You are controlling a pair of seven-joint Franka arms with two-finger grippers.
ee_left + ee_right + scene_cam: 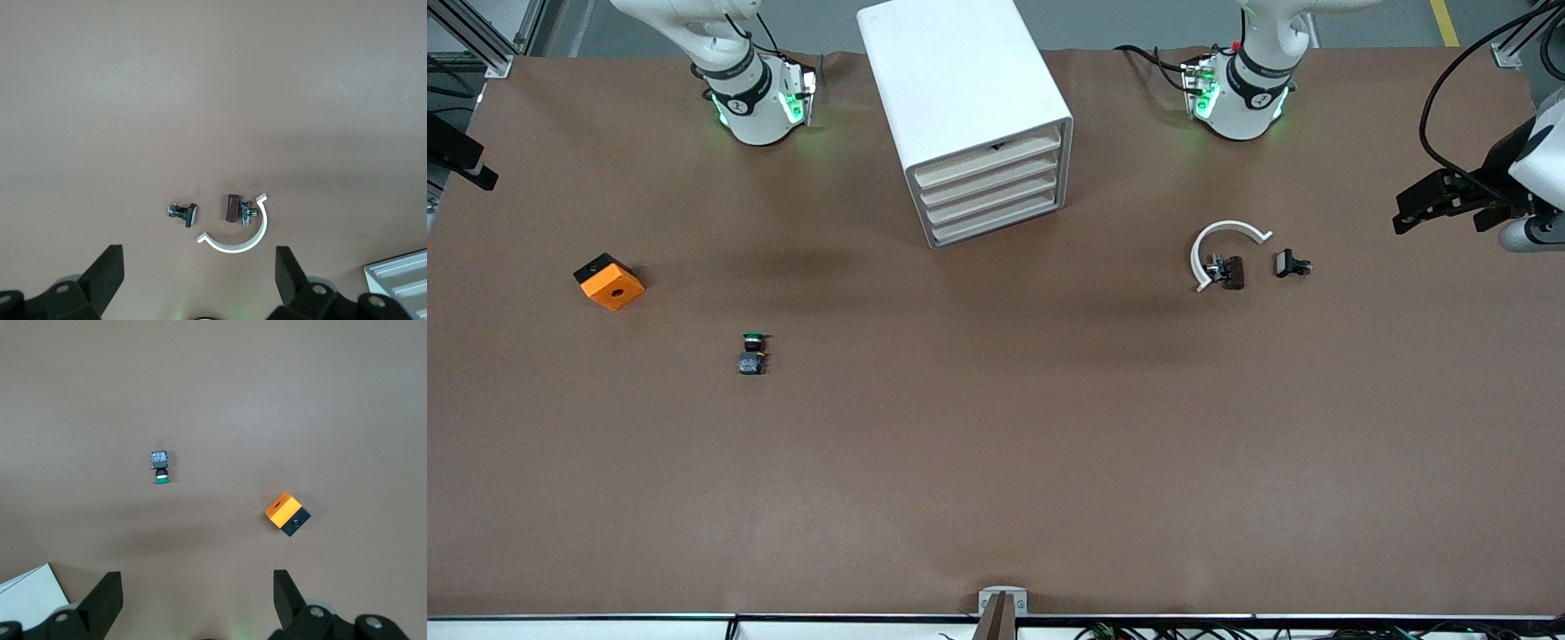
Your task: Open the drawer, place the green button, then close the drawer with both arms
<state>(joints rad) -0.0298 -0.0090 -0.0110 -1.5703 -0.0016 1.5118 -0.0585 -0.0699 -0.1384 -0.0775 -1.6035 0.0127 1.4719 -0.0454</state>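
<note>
The white cabinet point(960, 80) stands between the arm bases, and its four cream drawer fronts point(991, 191) are all shut. The button point(752, 353) lies on its side on the brown table toward the right arm's end, nearer to the front camera than the cabinet. It also shows in the right wrist view point(160, 467). My right gripper point(197, 603) is open and empty, high over the table with the button well ahead of it. My left gripper point(200, 280) is open and empty, high over the table near the clips. Both grippers show in the front view.
An orange cube with a hole point(609, 282) sits toward the right arm's end, also in the right wrist view point(287, 513). Two small black clips point(1227, 271) point(1289, 264) and a white curved strip point(1223, 233) lie toward the left arm's end. Cabinet corners show in both wrist views point(400, 277) point(30, 600).
</note>
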